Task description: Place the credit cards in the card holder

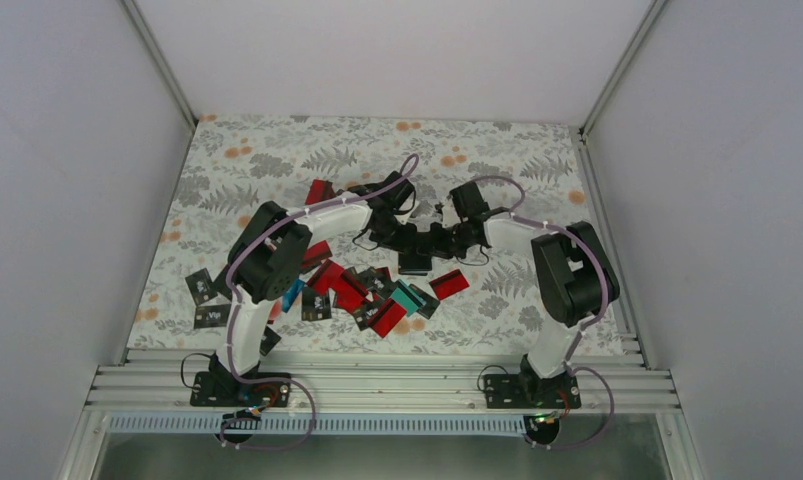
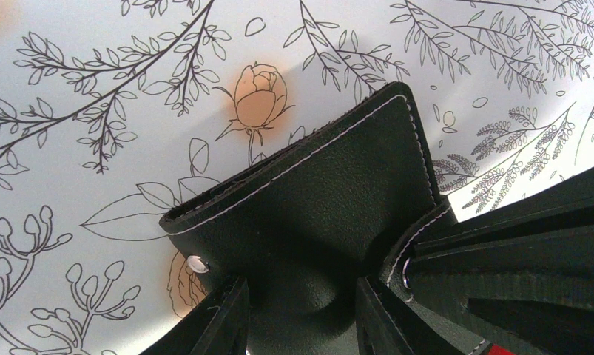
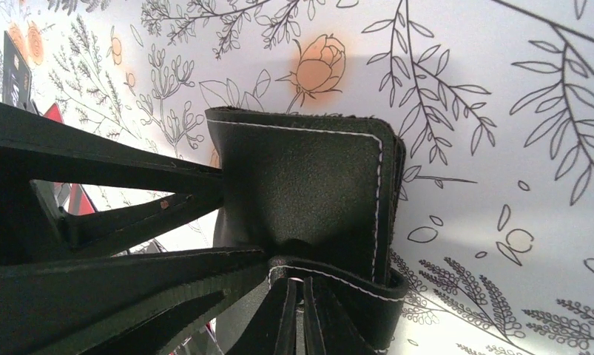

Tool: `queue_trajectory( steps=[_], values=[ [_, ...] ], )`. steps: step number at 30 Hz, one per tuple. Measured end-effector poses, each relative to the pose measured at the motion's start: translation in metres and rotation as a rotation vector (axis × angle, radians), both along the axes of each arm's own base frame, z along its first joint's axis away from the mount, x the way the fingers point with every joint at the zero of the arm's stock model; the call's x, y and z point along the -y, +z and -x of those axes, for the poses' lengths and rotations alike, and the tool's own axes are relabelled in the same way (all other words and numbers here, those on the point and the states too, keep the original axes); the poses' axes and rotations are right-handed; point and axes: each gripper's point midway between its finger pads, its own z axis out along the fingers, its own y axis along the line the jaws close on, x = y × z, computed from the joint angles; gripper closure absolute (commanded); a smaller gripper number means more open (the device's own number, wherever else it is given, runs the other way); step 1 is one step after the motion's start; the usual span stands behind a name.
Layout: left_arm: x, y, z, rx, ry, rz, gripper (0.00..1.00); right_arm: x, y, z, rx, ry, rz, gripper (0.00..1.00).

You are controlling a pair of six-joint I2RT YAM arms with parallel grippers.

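Note:
The card holder (image 1: 414,263), matte black with white stitching, is held above the flowered table between both grippers at mid-table. My left gripper (image 2: 301,322) is part open around the card holder (image 2: 316,200), one finger on each side of its body. My right gripper (image 3: 301,322) is shut on the strap of the card holder (image 3: 301,177), its two fingers pressed together on the stitched band with the snap. The credit cards (image 1: 362,295), red, black and teal, lie scattered on the table in front of the grippers, with one red card (image 1: 449,284) off to the right.
Two black cards (image 1: 207,300) lie near the table's left edge and a red card (image 1: 321,190) lies behind the left arm. White walls enclose the table on three sides. An aluminium rail (image 1: 377,385) carrying the arm bases runs along the near edge.

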Motion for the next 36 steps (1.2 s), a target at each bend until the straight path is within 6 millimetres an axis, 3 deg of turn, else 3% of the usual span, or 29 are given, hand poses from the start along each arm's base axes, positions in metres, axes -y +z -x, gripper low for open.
queue_trajectory(
  steps=[12, 30, 34, 36],
  values=[
    [0.0, 0.0, 0.0, 0.0, 0.001, -0.001, 0.63, 0.0, -0.002, -0.002, -0.057, -0.022, 0.02, 0.95],
    [-0.003, 0.0, 0.001, 0.036, 0.011, 0.07, 0.63, -0.006, -0.004, -0.004, -0.159, -0.069, 0.261, 0.95],
    [-0.007, 0.003, 0.001, 0.056, 0.036, 0.091, 0.57, -0.008, -0.001, -0.006, -0.136, -0.069, 0.283, 0.83],
    [-0.016, 0.005, 0.003, 0.059, 0.055, 0.075, 0.48, -0.014, 0.004, -0.009, -0.105, -0.05, 0.283, 0.72]
  ],
)
